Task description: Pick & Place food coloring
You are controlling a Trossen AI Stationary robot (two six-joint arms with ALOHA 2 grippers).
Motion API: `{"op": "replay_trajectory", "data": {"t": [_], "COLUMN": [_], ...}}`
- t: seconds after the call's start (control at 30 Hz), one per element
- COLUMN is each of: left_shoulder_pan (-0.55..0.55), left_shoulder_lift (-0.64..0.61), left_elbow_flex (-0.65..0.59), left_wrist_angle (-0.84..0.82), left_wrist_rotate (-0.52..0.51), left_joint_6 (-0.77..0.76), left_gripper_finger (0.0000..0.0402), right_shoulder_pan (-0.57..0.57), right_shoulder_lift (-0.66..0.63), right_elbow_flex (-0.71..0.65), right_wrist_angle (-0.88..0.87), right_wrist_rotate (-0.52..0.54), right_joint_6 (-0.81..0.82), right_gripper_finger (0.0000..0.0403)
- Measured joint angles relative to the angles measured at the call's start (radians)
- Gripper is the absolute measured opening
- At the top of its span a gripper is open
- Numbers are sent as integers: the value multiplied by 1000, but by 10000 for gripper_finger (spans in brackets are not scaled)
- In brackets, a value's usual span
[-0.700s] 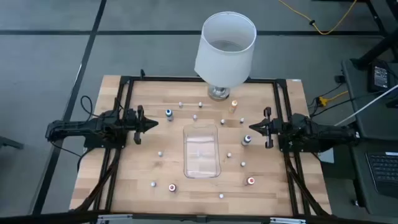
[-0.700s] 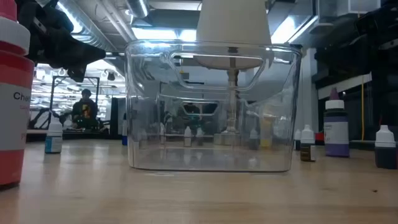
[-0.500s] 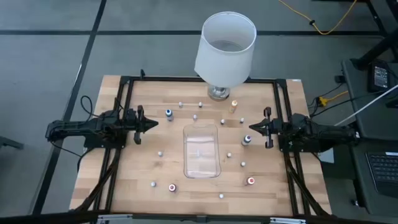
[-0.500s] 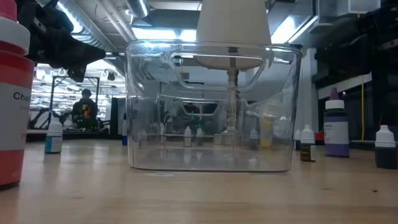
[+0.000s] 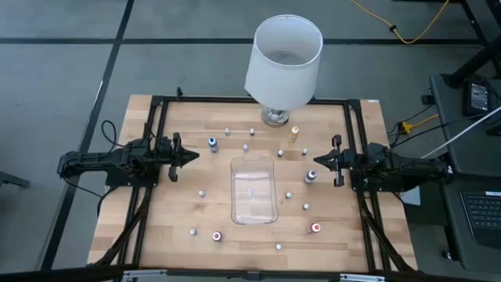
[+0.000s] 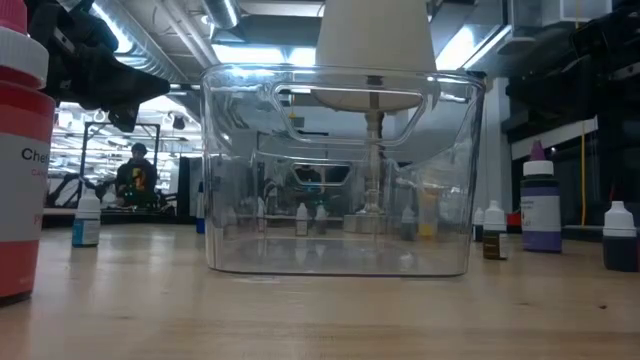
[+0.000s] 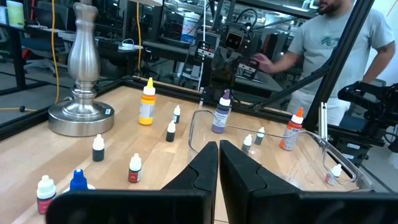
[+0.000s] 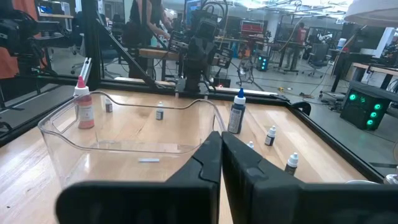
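Observation:
Several small food coloring bottles stand upright on their bases, scattered over the wooden table: a blue-capped one (image 5: 212,142), an orange-yellow one (image 5: 295,133), a dark purple one (image 5: 311,176) and two red ones (image 5: 217,235) (image 5: 315,228), with tiny white-capped ones between them. My left gripper (image 5: 192,157) hovers shut over the table's left side, pointing toward the middle (image 7: 217,155). My right gripper (image 5: 317,160) hovers shut over the right side, just beyond the purple bottle and apart from it (image 8: 221,149). Neither has anything between its fingers.
A clear rectangular plastic tray (image 5: 253,189) sits in the table's middle with nothing in it (image 6: 340,170). A large white lamp (image 5: 282,63) stands at the far edge on a metal base (image 7: 81,93). A person (image 7: 336,43) stands beyond the table's right side.

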Motion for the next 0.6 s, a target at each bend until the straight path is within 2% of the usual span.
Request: {"op": "replay_trajectory", "data": {"t": [0.6], "left_shoulder_pan": [0], "left_shoulder_lift": [0], "left_elbow_flex": [0], "left_wrist_angle": [0], "left_wrist_rotate": [0], "left_joint_6": [0], "left_gripper_finger": [9], "right_shoulder_pan": [0], "right_shoulder_lift": [0], "right_elbow_flex": [0], "right_wrist_angle": [0], "right_wrist_rotate": [0], "right_joint_6": [0], "right_gripper_finger": [16]}}
